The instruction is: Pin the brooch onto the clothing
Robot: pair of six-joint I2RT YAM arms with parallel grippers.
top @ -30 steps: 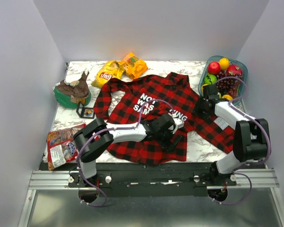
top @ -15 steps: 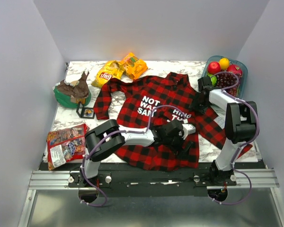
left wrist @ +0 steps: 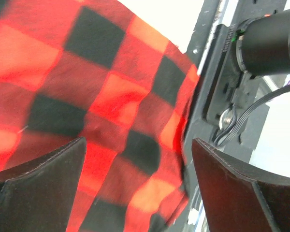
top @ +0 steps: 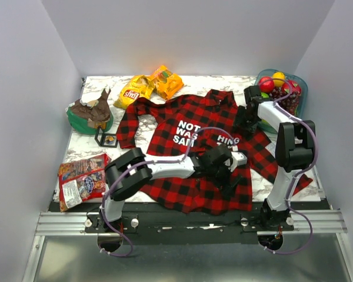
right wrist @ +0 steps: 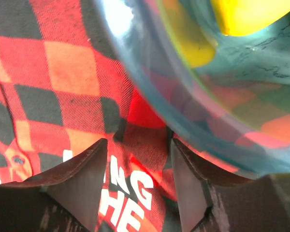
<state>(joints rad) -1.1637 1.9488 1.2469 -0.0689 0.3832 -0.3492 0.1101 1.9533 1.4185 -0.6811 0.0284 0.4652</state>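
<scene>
On desk (top: pixel 223 82) | rightward drag of shirt (top: pixel 194 132) over the last second, hem nearing front edge | left gripper (left wrist: pixel 137 145) wide open above hem, empty | right gripper (right wrist: pixel 139 142) part open on shoulder fold beside fruit bowl (right wrist: pixel 203 92) | brooch unclear, maybe the speck in black frame (top: pixel 108 140); pinning likely not begun

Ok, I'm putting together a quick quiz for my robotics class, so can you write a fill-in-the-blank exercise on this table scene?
1. The shirt is plaid in red and ____.
2. The first white word printed on its chest reads ____.
3. The blue-green bowl next to the right gripper holds ____.

Missing words: black; NOT; fruit
</scene>
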